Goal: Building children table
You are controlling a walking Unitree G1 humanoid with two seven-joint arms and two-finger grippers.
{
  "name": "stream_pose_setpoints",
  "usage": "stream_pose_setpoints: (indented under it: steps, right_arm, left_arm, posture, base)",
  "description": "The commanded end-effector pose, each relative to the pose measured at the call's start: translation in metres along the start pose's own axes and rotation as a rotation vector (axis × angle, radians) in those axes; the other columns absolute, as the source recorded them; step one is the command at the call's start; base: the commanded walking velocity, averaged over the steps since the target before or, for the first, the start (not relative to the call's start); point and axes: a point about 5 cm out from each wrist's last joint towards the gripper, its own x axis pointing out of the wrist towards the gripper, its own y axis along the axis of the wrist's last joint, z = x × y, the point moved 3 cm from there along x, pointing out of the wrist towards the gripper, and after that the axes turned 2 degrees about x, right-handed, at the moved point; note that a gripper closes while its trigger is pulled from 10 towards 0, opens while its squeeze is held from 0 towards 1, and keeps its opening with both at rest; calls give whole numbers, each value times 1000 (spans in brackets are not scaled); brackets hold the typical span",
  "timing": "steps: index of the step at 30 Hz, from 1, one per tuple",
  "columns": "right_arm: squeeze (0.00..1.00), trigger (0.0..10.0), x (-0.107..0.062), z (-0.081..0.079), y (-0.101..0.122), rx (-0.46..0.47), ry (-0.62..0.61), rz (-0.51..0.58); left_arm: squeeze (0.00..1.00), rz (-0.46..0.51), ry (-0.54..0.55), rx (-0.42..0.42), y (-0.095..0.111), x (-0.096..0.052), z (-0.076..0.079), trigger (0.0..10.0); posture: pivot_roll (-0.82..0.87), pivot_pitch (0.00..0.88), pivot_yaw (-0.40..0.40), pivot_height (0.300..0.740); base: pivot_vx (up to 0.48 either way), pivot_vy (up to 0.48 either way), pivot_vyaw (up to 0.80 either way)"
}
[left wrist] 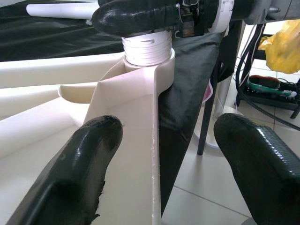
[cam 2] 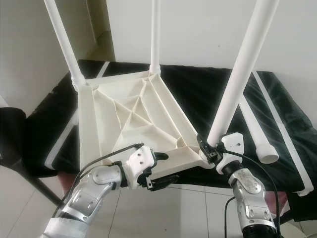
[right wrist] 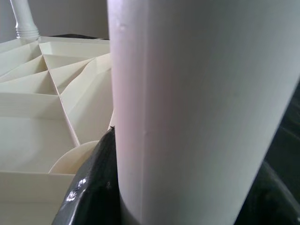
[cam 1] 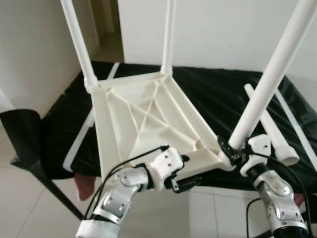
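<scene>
The white plastic table top (cam 1: 148, 119) lies upside down on a black-covered surface. Two legs stand at its far corners (cam 1: 79, 44) (cam 1: 168, 34). A third leg (cam 1: 270, 82) rises from the near right corner. My right gripper (cam 1: 233, 153) is shut on the base of this leg, just above its threaded end (left wrist: 147, 49). At the front edge, my left gripper (cam 1: 181, 181) is open, its fingers (left wrist: 89, 154) straddling the top's rim wall near that corner. A loose fourth leg (cam 1: 270, 126) lies on the black cover to the right.
A black chair (cam 1: 25, 144) stands at the left, close to the covered surface. White strips (cam 1: 79, 144) lie along the cover's edges. A yellow bag (left wrist: 283, 44) and cables sit on the tiled floor beyond the near corner. A doorway opens at the back left.
</scene>
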Motion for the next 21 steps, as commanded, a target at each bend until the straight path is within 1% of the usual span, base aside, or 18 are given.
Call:
stream_pose_setpoints:
  steps: [1,3,4,5,6,7,8,9,10,11,12,13,15,17,19,20,21]
  right_arm:
    - [0,10000,-3,0,-7,14,-67,-26]
    - [0,10000,-3,-1,-8,27,-116,-31]
    - [0,10000,-3,0,-13,23,-145,-62]
    - [0,10000,-3,0,-13,23,-145,-62]
    - [0,10000,-3,2,-15,6,-181,-71]
    - [0,10000,-3,0,-16,16,-206,-77]
    - [0,10000,-3,0,-16,16,-206,-77]
    - [0,10000,-3,-3,-17,70,-283,-74]
    - [0,10000,-3,-3,-17,70,-283,-74]
    - [0,10000,-3,-4,-18,106,-307,-73]
    - [0,10000,-4,-5,-20,119,-370,-80]
    - [0,10000,-5,-7,-24,130,-426,-102]
    - [0,10000,-8,-10,-29,122,-522,-138]
    - [0,10000,-9,-11,-30,123,-542,-144]
    - [0,10000,-8,-19,-28,116,-623,-120]
    - [0,10000,-5,-25,-30,153,-644,-120]
    - [0,10000,-5,-25,-30,153,-644,-120]
  left_arm:
    - [0,5,76,23,4,0,-7,10000]
    - [0,2,80,29,4,0,-7,10000]
    - [0,1,81,28,4,-1,-8,10000]
    - [0,1,81,28,4,-1,-8,10000]
    - [0,0,81,27,4,-1,-7,10000]
    - [0,-4,80,29,4,-1,-7,10000]
    - [0,-4,80,29,4,-1,-7,10000]
    - [0,-13,80,36,3,-2,-7,10000]
    - [0,-13,80,36,3,-2,-7,10000]
    - [0,-14,81,36,2,-2,-7,10000]
    - [0,-17,79,40,2,-2,-7,10000]
    - [0,-19,78,41,2,-3,-7,10000]
    - [0,-22,77,43,1,-3,-8,10000]
    - [0,-22,78,43,1,-3,-8,10000]
    - [0,-27,81,50,1,-1,-10,10000]
    - [0,-28,85,52,1,0,-11,10000]
    - [0,-28,85,52,1,0,-11,10000]
  posture:
    - [-9,9,-15,740]
    - [-9,9,-15,740]
    - [-9,12,-12,740]
    - [-9,12,-12,740]
    - [-7,12,-11,740]
    - [-4,14,-10,740]
    - [-4,14,-10,740]
    - [-5,15,-6,740]
    - [-5,15,-6,740]
    - [-5,15,-6,740]
    - [-4,18,-4,740]
    - [-4,18,-3,740]
    - [-6,18,-1,740]
    - [-6,18,-1,740]
    - [-11,15,0,740]
    - [-14,14,2,740]
    - [-14,14,2,740]
  base:
    - [0,0,0]
    - [0,0,0]
    - [0,0,0]
    - [0,0,0]
    - [0,0,0]
    - [0,0,0]
    - [0,0,0]
    - [0,0,0]
    - [0,0,0]
    - [0,0,0]
    - [0,0,0]
    - [0,0,0]
    - [0,0,0]
    - [0,0,0]
    - [0,0,0]
    - [0,0,0]
    - [0,0,0]
